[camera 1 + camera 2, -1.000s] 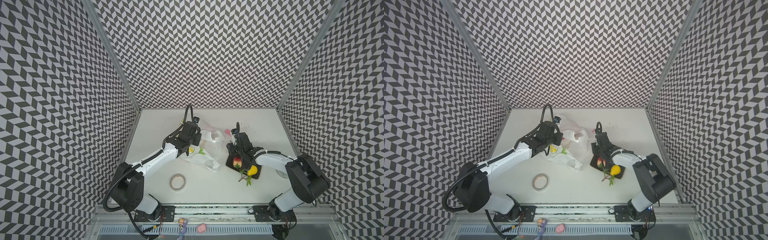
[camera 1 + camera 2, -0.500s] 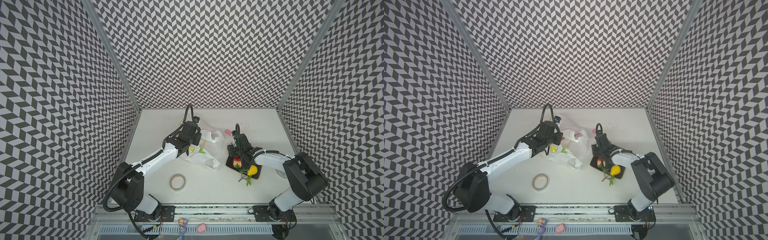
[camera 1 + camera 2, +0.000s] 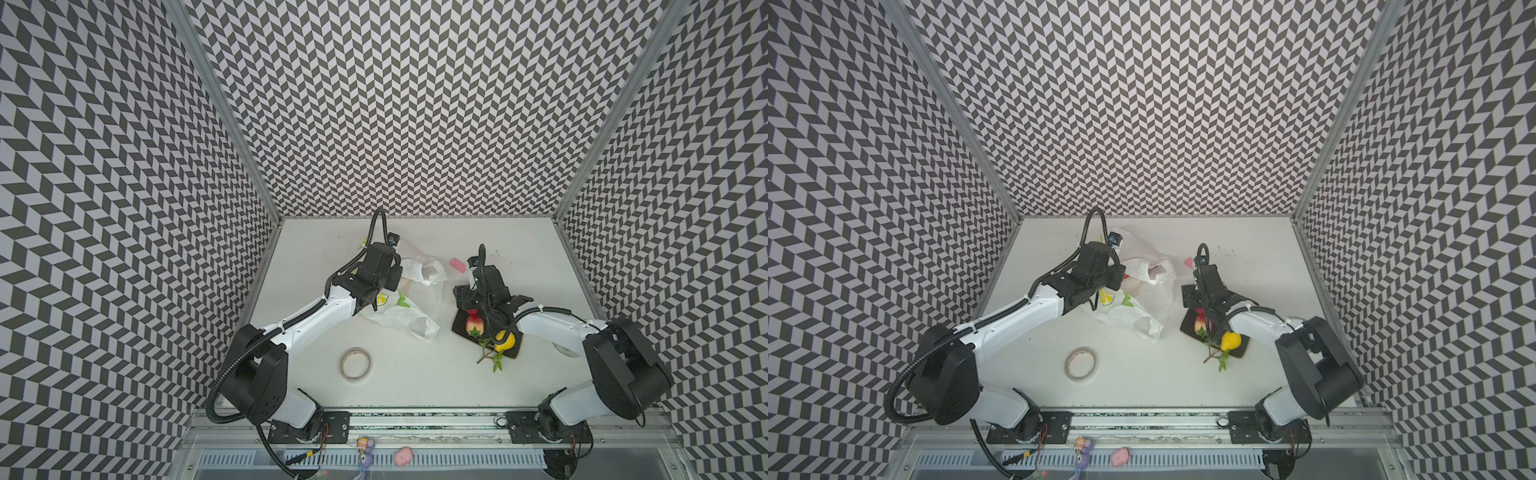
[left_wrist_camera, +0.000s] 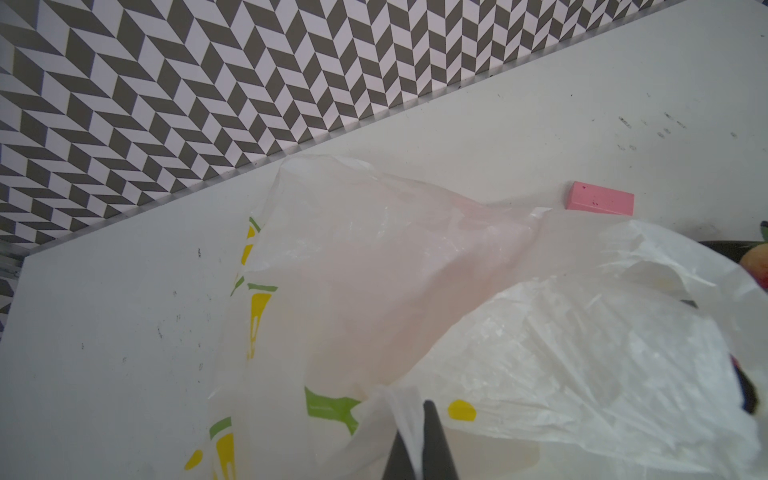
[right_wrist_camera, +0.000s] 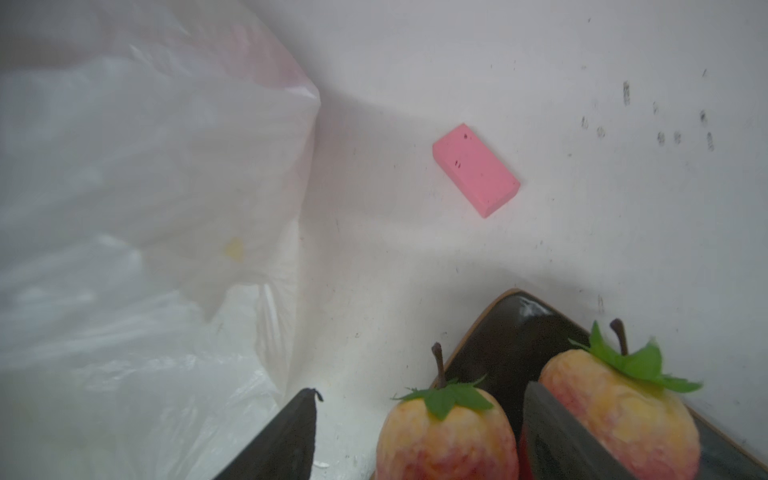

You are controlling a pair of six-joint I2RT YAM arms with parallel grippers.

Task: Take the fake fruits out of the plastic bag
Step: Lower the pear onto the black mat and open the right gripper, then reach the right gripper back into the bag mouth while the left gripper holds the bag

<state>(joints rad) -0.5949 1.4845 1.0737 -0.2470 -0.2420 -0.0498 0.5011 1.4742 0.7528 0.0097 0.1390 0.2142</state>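
Nearest: yellow pear (image 3: 505,340) on the near edge of the dark tray (image 3: 460,330). Only the right wrist view shows two stemmed red-yellow fruits (image 5: 446,432) on the tray, with the right end effector (image 5: 422,392) wide open astride one, gripping nothing. Beside the tray lies the plastic bag (image 3: 399,316). The left wrist view shows the left end effector (image 4: 419,415) pinched onto a fold of it. Pink block (image 3: 456,263) beyond the tray.

1. Table (image 3: 415,390): white, flat top. Dark scuff marks (image 5: 665,137) show on its far part.
2. Plastic bag (image 3: 399,320): white, crumpled, lemon print. It lies near the table's centre in both top views.
3. Pink block (image 3: 456,263): lies flat, near the bag's far side and clear of it.
4. Dark tray (image 3: 460,329): right of the bag, near it, not touching.
5. Tape roll (image 3: 356,377): lies flat toward the front, well apart from the rest.
6. Leafy twig (image 3: 488,357): extends past the tray's front edge onto the table.
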